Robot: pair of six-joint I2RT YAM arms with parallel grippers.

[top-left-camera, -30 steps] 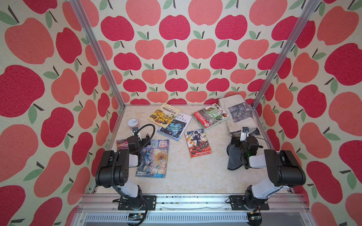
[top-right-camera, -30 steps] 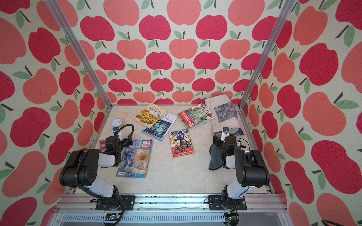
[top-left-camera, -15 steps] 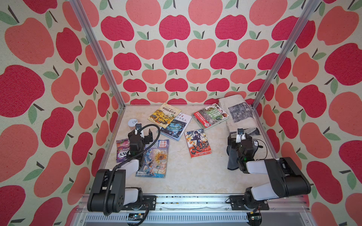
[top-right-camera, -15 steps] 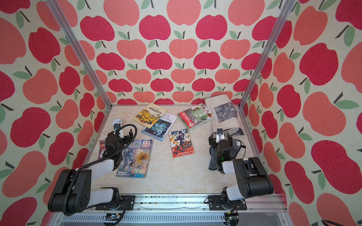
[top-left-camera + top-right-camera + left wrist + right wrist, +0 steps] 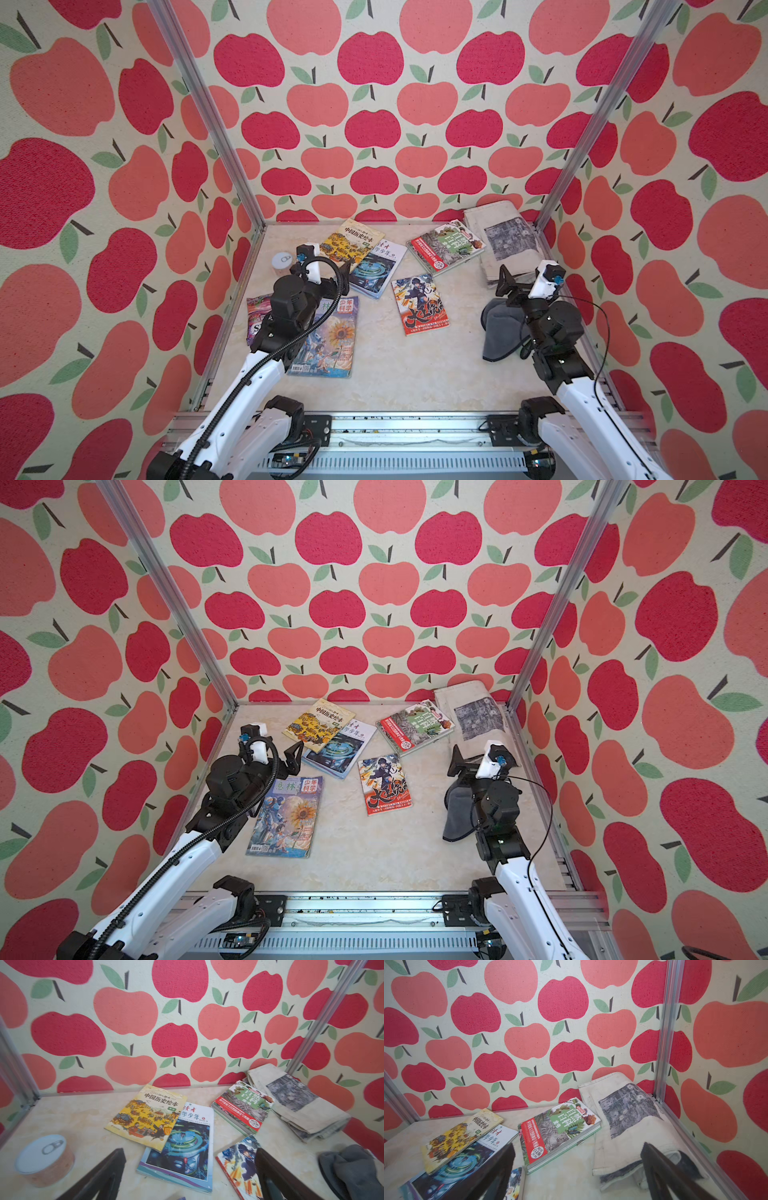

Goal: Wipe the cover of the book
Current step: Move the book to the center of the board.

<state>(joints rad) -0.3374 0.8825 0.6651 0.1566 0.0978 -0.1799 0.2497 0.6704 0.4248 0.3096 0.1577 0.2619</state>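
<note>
Several books lie flat on the table (image 5: 395, 374). A red-edged manga book (image 5: 420, 304) is in the middle, and a sunflower-cover magazine (image 5: 332, 340) lies front left, partly under my left arm. A crumpled grey cloth (image 5: 498, 332) lies on the right, beneath my right arm. My left gripper (image 5: 320, 276) hovers open over the magazine's far end, holding nothing. In the left wrist view the left gripper (image 5: 190, 1151) frames a blue-and-white book (image 5: 182, 1147). My right gripper (image 5: 525, 282) hangs open and unloaded just beyond the cloth.
At the back a yellow book (image 5: 353, 243) overlaps the blue-and-white one. A green-and-red book (image 5: 445, 246) sits beside a folded printed fabric (image 5: 503, 241) in the right corner. A small can (image 5: 282, 262) and a purple snack bag (image 5: 257, 316) stand along the left wall.
Both arms have unfolded and lifted, carrying the grippers up and toward the back of the table. Both grippers stayed open. Books and cloth have not moved.
</note>
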